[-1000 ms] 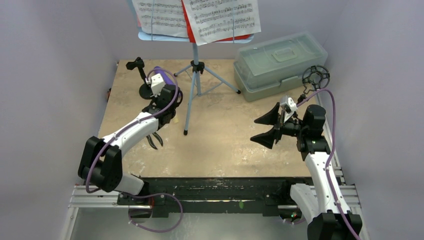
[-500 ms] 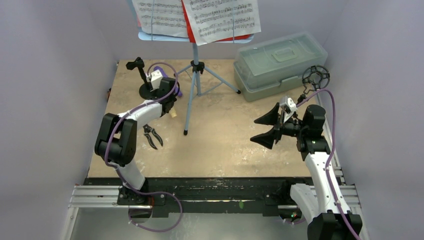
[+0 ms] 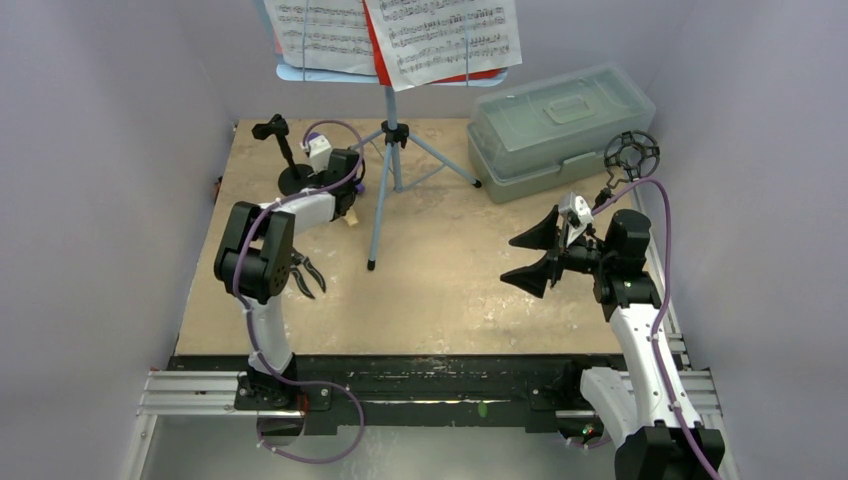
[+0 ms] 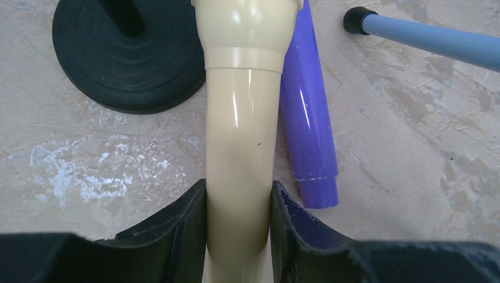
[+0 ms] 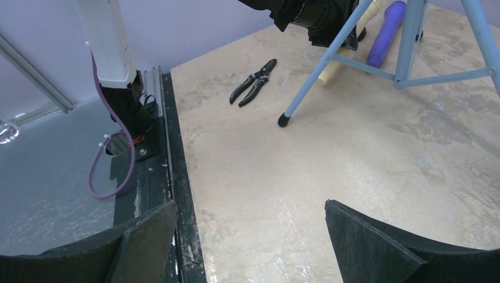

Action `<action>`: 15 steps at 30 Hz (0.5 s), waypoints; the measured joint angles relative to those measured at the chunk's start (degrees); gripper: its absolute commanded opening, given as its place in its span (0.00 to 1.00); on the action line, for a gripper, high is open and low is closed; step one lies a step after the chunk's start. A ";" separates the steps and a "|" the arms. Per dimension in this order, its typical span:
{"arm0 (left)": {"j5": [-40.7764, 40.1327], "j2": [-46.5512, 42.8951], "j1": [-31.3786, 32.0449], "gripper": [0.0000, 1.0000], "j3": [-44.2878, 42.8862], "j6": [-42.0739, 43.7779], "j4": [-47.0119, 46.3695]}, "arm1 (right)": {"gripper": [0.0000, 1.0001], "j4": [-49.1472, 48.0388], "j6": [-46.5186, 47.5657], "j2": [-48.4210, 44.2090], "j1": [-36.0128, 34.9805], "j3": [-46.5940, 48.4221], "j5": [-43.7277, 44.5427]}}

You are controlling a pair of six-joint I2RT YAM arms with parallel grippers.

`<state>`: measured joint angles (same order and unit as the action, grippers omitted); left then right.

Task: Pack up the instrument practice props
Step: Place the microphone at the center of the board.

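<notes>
Tan microphone [image 4: 239,147]: glossy hard plastic, judged light, stiff and slippery. Left gripper [image 4: 237,197] clamps its handle, beside the purple microphone [image 4: 309,130] and round-base holder [image 4: 118,65]. A square mid-handle hold is advised. Right gripper [image 5: 247,230] gapes wide, empty.

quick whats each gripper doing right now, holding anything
Left gripper: closed on the tan toy microphone.
Right gripper: open, holding nothing.

The scene is enclosed by plain pale lavender walls [image 3: 100,150] on three sides. A tan, mottled table [image 3: 450,300] is set between them, and a metal rail [image 3: 195,398] is fixed along its near edge.
</notes>
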<state>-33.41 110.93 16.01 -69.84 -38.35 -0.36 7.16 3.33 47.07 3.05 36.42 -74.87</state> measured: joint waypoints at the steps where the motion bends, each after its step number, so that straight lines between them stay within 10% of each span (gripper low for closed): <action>1: -0.09 0.70 -0.11 0.15 -0.48 0.00 -0.04 | 0.99 0.13 0.20 0.00 0.00 0.02 0.17; 10: -0.44 3.28 -0.63 0.73 -3.15 0.11 0.63 | 0.99 1.53 1.33 0.00 -0.07 0.28 0.48; 15: 0.07 3.26 -0.63 0.82 -5.14 0.09 1.95 | 0.99 2.08 1.84 0.00 -0.39 0.33 0.63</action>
<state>-33.34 114.19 15.38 -74.98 -38.26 1.58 9.23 5.17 47.07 2.66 36.75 -74.24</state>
